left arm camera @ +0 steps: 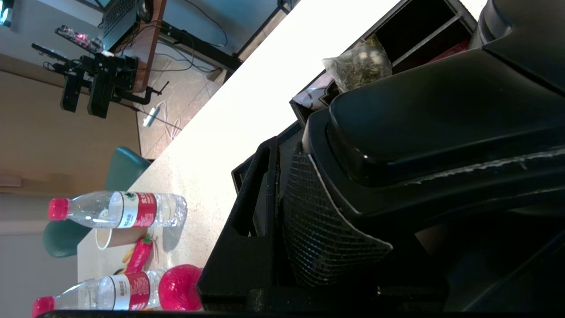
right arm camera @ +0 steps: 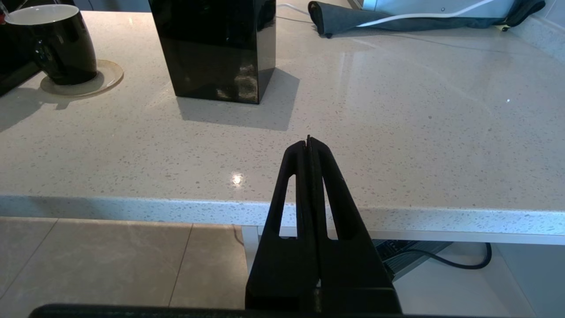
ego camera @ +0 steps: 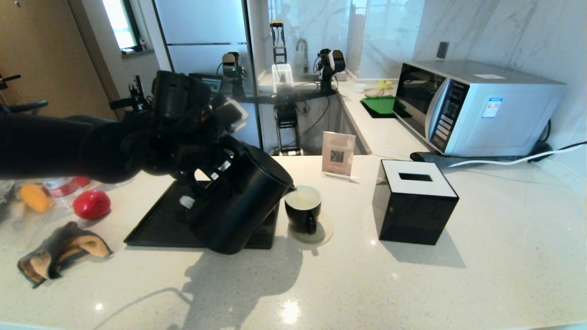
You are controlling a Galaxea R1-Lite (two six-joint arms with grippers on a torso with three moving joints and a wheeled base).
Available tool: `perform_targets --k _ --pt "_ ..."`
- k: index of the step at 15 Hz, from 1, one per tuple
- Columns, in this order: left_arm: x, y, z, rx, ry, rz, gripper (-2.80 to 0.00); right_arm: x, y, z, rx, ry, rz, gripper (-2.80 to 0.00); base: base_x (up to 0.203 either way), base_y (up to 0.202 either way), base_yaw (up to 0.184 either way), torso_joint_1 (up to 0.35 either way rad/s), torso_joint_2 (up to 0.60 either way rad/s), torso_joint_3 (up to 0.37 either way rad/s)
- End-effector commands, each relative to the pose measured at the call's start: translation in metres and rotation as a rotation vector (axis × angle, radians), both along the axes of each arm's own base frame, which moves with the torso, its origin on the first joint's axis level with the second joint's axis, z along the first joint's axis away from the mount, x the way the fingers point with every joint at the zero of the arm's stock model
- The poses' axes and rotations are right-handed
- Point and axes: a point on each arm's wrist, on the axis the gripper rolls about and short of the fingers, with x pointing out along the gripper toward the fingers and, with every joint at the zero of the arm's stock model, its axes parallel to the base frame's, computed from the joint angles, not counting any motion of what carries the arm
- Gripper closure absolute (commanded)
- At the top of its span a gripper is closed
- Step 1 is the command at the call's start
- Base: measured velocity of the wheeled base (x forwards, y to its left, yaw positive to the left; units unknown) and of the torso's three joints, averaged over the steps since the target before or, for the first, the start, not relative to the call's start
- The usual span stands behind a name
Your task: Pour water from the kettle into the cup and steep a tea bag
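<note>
The tall black kettle (ego camera: 238, 201) hangs tilted over the black tray, its spout at the rim of the cup (ego camera: 302, 208). My left gripper (ego camera: 206, 176) is shut on the kettle's loop handle, and in the left wrist view its mesh pad (left arm camera: 318, 229) presses against the handle. The small black cup with a white inside stands on a round coaster (ego camera: 323, 234) and also shows in the right wrist view (right arm camera: 62, 48). The tea bag (left arm camera: 357, 66), a translucent pouch of leaves, lies in the tray beyond the kettle. My right gripper (right arm camera: 308, 141) is shut and empty near the counter's front edge.
A black tissue box (ego camera: 415, 201) stands right of the cup, with a QR sign (ego camera: 338, 153) behind it and a microwave (ego camera: 477, 107) at the back right. At the left lie a red ball (ego camera: 91, 204), a glove (ego camera: 59, 252) and water bottles (left arm camera: 119, 210).
</note>
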Motion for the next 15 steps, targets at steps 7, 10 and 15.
perform_targets --k 7,10,15 --pt "0.002 -0.001 0.0 0.015 0.021 0.001 0.0 0.0 0.0 0.0 0.0 0.0 0.001 0.0 0.0 0.0 0.0 0.0 0.0 0.0" --pt "0.008 -0.003 0.0 0.014 0.017 0.001 0.0 0.0 0.0 0.0 0.0 0.0 0.001 0.0 0.0 0.0 0.0 0.0 0.0 0.0" --pt "0.013 -0.006 -0.003 0.016 0.025 0.0 0.0 0.0 0.0 0.0 0.0 0.0 0.001 0.0 0.0 0.0 0.0 0.0 0.0 0.0"
